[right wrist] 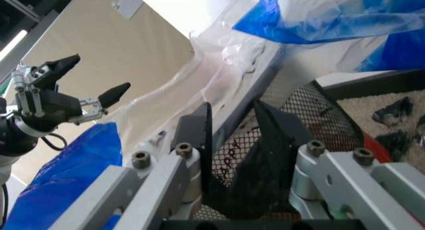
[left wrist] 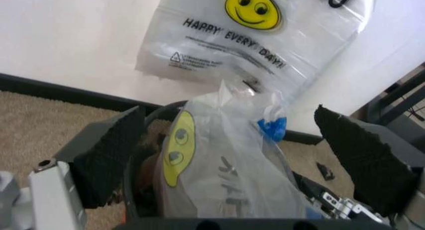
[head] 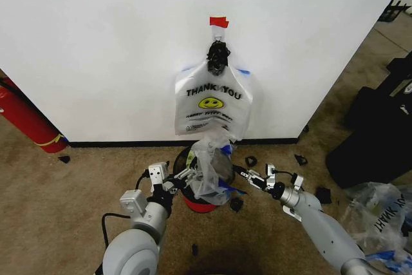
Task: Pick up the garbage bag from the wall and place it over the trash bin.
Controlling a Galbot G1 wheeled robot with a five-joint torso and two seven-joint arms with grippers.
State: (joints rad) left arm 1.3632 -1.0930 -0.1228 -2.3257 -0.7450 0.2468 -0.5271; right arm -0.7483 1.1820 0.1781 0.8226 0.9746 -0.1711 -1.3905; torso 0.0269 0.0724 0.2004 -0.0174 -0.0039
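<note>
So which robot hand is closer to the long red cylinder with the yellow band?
Left. The left gripper sits on the side of the small round black trash bin facing the long red cylinder; the right gripper sits at the bin's opposite side, farther away.

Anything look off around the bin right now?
Yes: a bag sits bunched upright in the bin, not spread over the rim, while another bag hangs on the wall. Right hand is beside the bin, holding nothing.
</note>
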